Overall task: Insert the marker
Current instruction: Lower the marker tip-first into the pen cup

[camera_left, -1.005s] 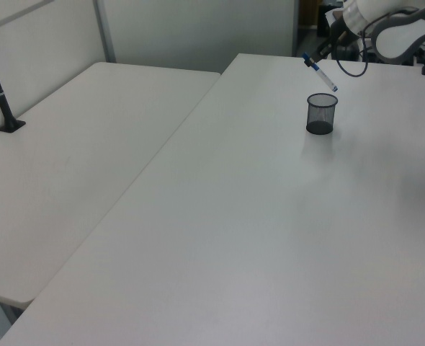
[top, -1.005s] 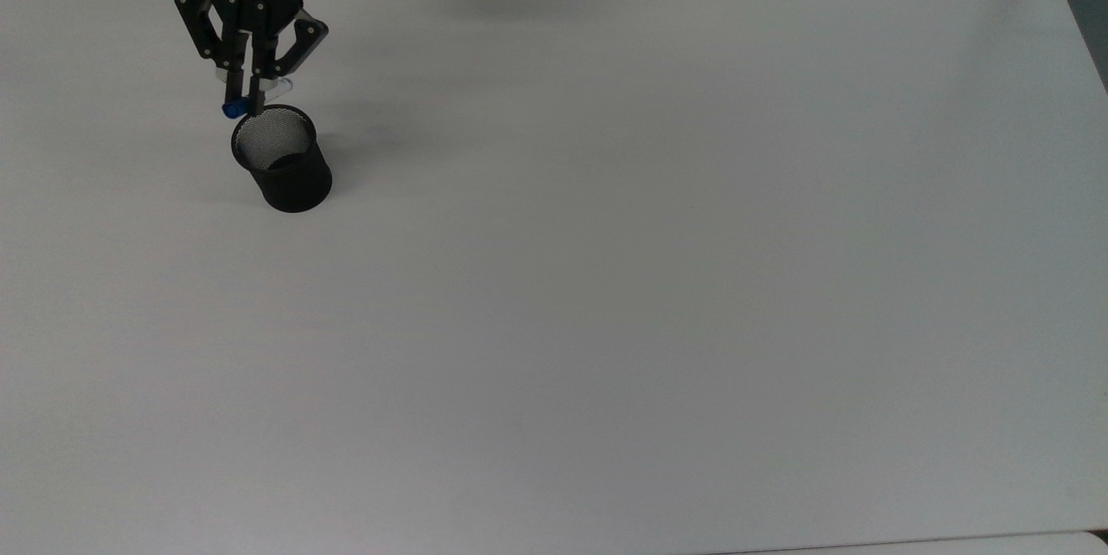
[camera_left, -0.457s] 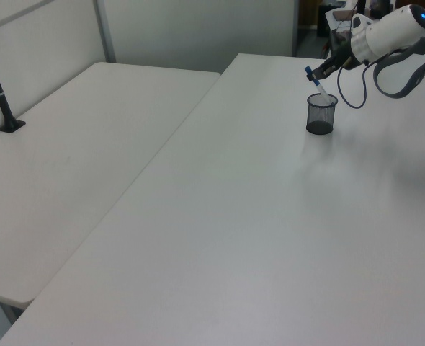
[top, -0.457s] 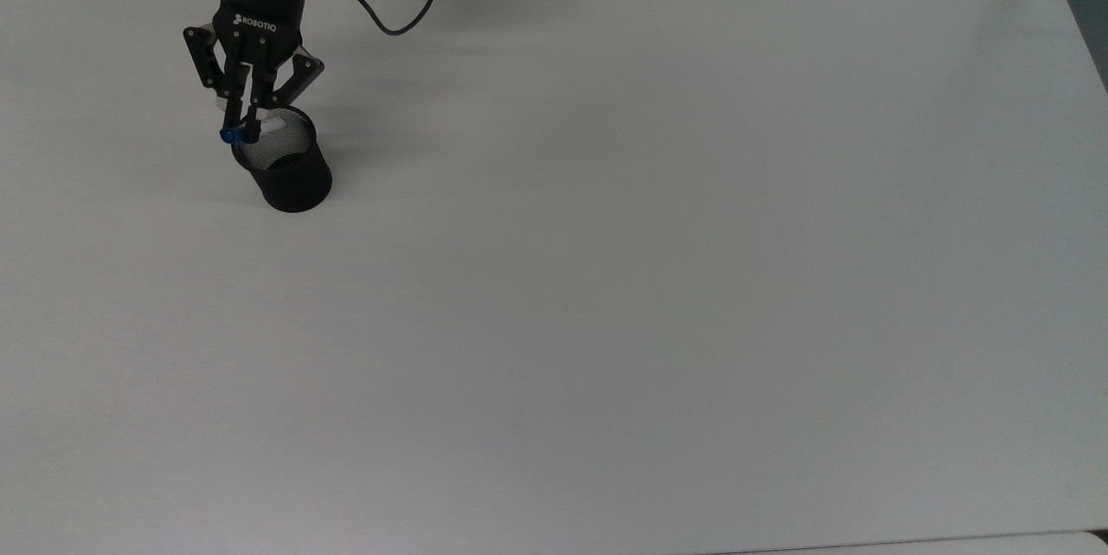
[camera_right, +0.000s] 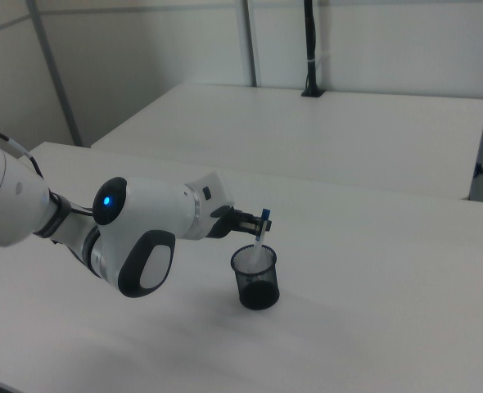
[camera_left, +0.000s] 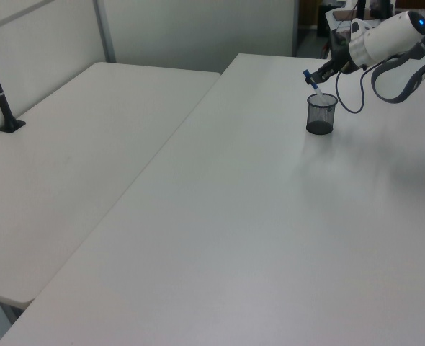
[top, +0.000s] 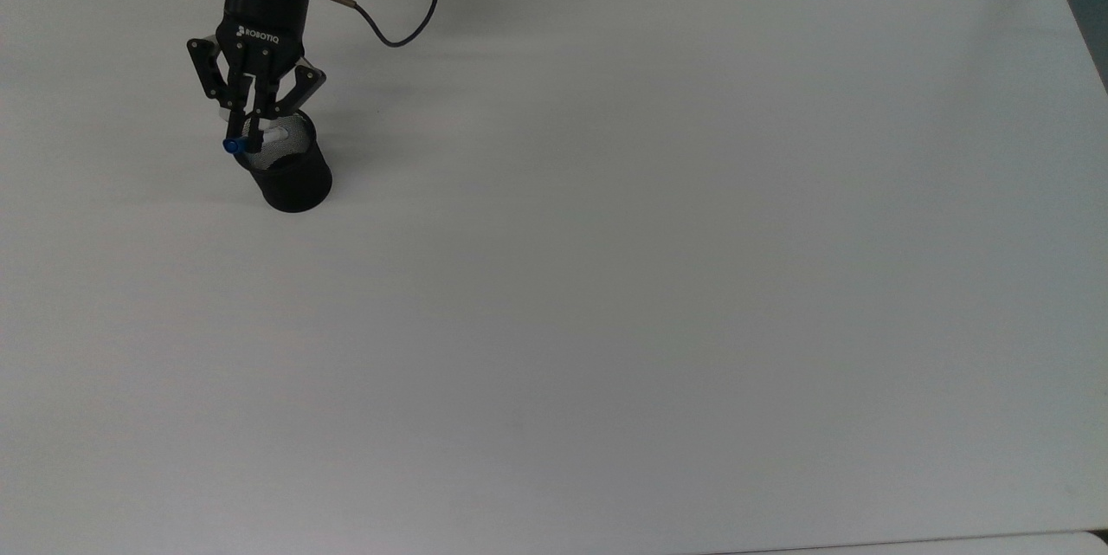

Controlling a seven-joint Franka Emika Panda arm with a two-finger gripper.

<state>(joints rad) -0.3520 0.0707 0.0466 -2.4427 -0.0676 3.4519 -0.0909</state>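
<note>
The marker [top: 231,145] is held tilted, with its blue cap sticking out past the rim of the black mesh cup [top: 293,177] and its white barrel reaching down into the cup's mouth. My gripper [top: 248,138] is shut on the marker near its capped end, just above the cup's rim at the top view's upper left. In the left view the marker [camera_left: 315,83] leans out of the cup [camera_left: 321,116]. The right view has the marker [camera_right: 260,231] standing almost upright in the cup [camera_right: 255,279], with my gripper [camera_right: 254,223] beside the rim.
The cup stands on a wide white table [top: 606,278]. A cable [top: 394,27] loops from the wrist over the table's far edge. A second white table [camera_left: 75,158] adjoins at the left view's left, with a black clamp post [camera_left: 0,101] on it.
My gripper has come down and slightly toward the cup with the marker. The marker's white end, above the rim a second ago, now sits inside the cup's mouth.
</note>
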